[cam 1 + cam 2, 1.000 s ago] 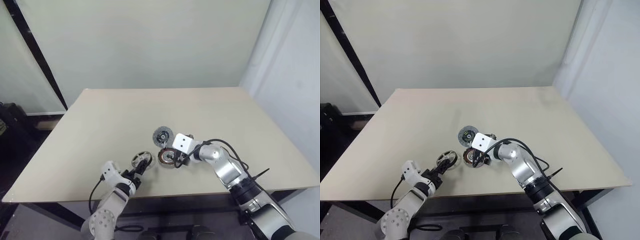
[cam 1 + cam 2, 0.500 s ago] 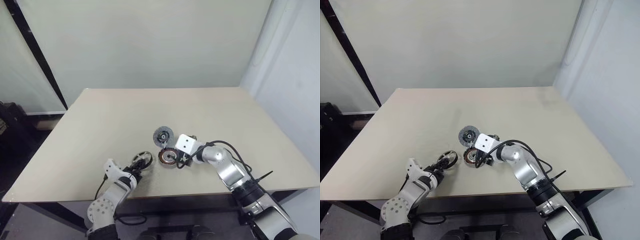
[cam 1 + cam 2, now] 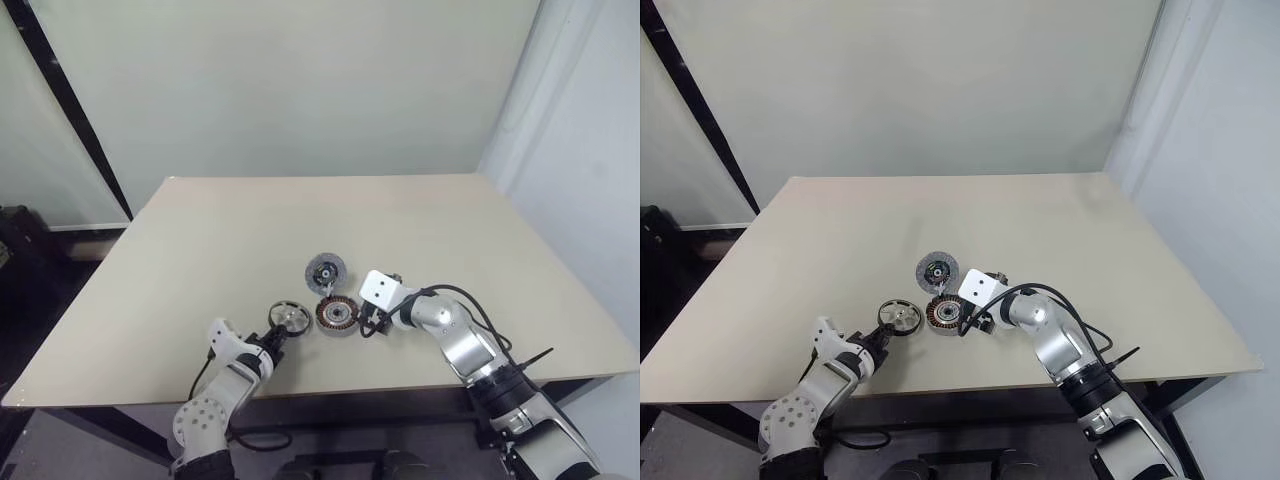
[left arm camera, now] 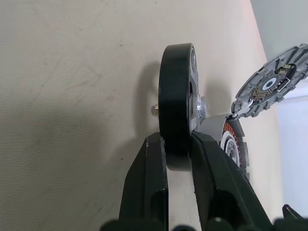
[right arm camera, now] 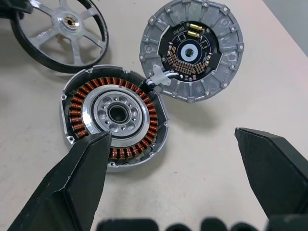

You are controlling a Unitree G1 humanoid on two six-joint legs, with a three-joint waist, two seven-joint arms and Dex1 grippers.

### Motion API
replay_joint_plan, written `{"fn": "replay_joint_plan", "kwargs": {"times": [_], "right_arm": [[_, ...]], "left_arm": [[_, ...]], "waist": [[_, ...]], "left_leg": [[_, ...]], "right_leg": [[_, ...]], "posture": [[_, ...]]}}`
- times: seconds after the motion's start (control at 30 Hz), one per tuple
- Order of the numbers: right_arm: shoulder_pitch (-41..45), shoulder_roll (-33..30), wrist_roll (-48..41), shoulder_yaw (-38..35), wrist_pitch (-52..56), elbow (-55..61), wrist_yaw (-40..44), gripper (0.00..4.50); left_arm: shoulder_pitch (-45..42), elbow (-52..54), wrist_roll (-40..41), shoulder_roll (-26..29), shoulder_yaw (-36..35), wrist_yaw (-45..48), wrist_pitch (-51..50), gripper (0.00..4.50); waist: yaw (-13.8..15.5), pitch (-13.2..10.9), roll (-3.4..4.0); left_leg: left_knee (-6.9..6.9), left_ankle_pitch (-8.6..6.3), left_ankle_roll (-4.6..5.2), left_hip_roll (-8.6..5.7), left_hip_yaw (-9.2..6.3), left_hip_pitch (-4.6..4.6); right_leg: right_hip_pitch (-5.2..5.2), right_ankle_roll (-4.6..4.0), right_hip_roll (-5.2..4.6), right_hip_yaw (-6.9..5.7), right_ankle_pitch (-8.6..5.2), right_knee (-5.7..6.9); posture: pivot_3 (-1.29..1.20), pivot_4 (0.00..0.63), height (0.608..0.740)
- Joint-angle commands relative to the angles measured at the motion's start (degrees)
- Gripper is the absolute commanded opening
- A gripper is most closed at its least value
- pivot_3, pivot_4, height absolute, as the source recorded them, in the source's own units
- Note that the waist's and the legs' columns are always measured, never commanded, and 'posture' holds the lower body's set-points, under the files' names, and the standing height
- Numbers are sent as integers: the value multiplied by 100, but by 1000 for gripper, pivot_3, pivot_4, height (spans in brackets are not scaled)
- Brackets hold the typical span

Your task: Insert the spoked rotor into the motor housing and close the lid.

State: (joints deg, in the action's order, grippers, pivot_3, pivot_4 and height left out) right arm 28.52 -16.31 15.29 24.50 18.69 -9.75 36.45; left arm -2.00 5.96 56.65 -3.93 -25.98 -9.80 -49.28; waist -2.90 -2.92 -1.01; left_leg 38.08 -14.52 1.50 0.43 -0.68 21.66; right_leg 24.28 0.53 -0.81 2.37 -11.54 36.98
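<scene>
left jaws pinching level spoked rotor [image 4: 177,103] beside motor housing [image 5: 114,115], lid [image 5: 191,49] adjoining; right jaws spread.

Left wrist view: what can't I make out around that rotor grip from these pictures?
- Spoked rotor, left wrist view: edge-on, spokes hidden behind its dark rim.
- Motor housing, same view: mostly hidden behind the rotor and a finger.
- Lid, same view: cut off by the picture's edge.

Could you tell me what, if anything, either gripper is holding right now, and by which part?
The left gripper has its jaws pinched on the spoked rotor, across its dark outer rim. The right gripper is open, holding nothing.
</scene>
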Motion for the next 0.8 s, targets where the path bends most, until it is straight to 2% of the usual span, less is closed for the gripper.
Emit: {"fn": "replay_joint_plan", "kwargs": {"times": [0.03, 0.2, 0.4, 0.6, 0.8], "right_arm": [[63, -26, -34, -151, -34, 210, -67, 4500], [24, -85, -8, -163, 28, 186, -67, 4500], [-84, -218, 33, -129, 325, 258, 19, 4500], [-232, -335, 34, -180, 548, 471, -9, 4500], [-386, -403, 37, -224, 750, 732, -49, 4500]], "left_arm": [[241, 657, 790, 136, -7, 511, -250, 318], [632, 1073, 1582, 359, 198, 999, -549, 318], [357, 958, 1982, 372, 467, 1019, -465, 318], [-356, 9, 1395, 311, 907, 1080, -231, 318], [-826, -916, 837, 252, 994, 1235, 86, 318]], "waist": [[1, 0, 0], [5, -1, 0], [3, -1, 0], [5, 0, 0], [3, 0, 0]], "left_leg": [[-4, 0, 0, 0, 0, 2], [-14, -2, -2, -1, -3, 6], [1, -1, -2, -2, -1, 5], [1, 0, -1, -2, -2, 0], [-6, 0, 0, -10, -3, 3]], "right_leg": [[2, 0, 0, 0, 0, -1], [6, -1, -2, -1, 0, -6], [-4, -1, -2, 0, 0, -12], [-9, 0, 3, 0, 0, -11], [-7, 0, 3, 7, 1, -11]], "posture": [[0, 0, 740], [0, 0, 740], [0, 0, 740], [0, 0, 740], [0, 0, 740]]}}
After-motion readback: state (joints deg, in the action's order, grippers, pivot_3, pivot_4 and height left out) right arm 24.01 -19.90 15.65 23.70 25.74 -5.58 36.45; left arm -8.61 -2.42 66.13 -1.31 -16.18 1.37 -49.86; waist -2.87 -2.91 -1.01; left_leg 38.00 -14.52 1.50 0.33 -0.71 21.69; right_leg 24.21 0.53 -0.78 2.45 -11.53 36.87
